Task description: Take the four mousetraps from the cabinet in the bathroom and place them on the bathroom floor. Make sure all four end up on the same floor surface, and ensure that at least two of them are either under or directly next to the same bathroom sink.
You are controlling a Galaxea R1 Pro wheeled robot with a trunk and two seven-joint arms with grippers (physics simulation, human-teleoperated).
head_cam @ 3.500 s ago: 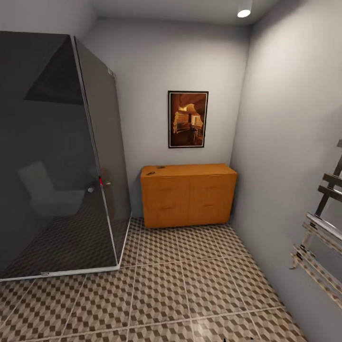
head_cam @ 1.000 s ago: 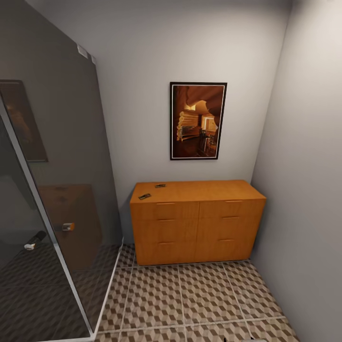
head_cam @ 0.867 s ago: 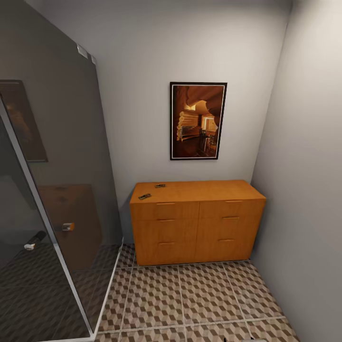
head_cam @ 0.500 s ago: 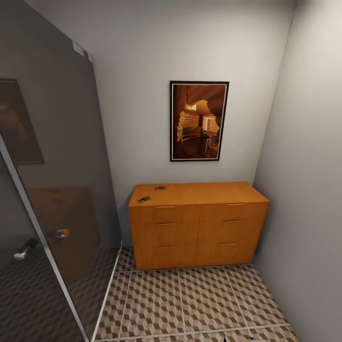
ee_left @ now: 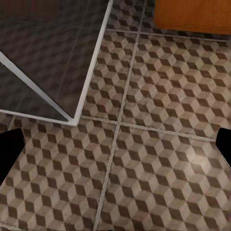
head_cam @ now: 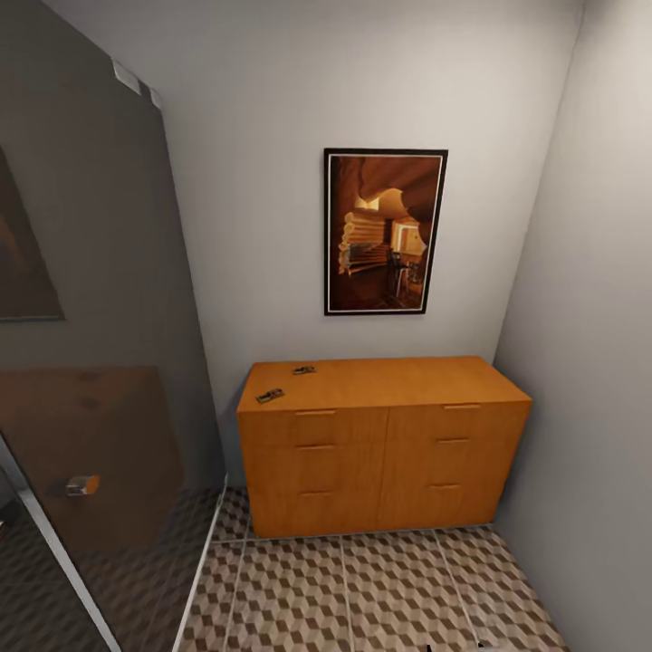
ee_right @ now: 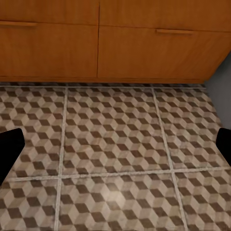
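The orange-brown cabinet point(head_cam: 380, 444) stands against the back wall in the head view. Two small mousetraps lie on its top near the left end: one point(head_cam: 269, 396) by the front edge, the other point(head_cam: 303, 369) farther back. The bathroom floor point(head_cam: 362, 589) of cube-pattern tiles spreads in front of it. In the left wrist view my left gripper point(ee_left: 115, 149) is open, its black fingertips point(ee_left: 9, 149) at the picture's two sides over bare floor tiles. In the right wrist view my right gripper point(ee_right: 115, 149) is open too, over tiles before the cabinet's drawer fronts point(ee_right: 110, 43).
A dark glass shower enclosure point(head_cam: 81, 362) fills the left side, its white base rail point(ee_left: 91, 72) meeting the floor. A framed picture point(head_cam: 384, 232) hangs above the cabinet. A grey wall point(head_cam: 589, 362) closes the right side, leaving a narrow strip of floor.
The whole head view has shifted: the cabinet and picture now look larger and nearer, so the camera has come closer. The two mousetraps lie where they were on the cabinet top.
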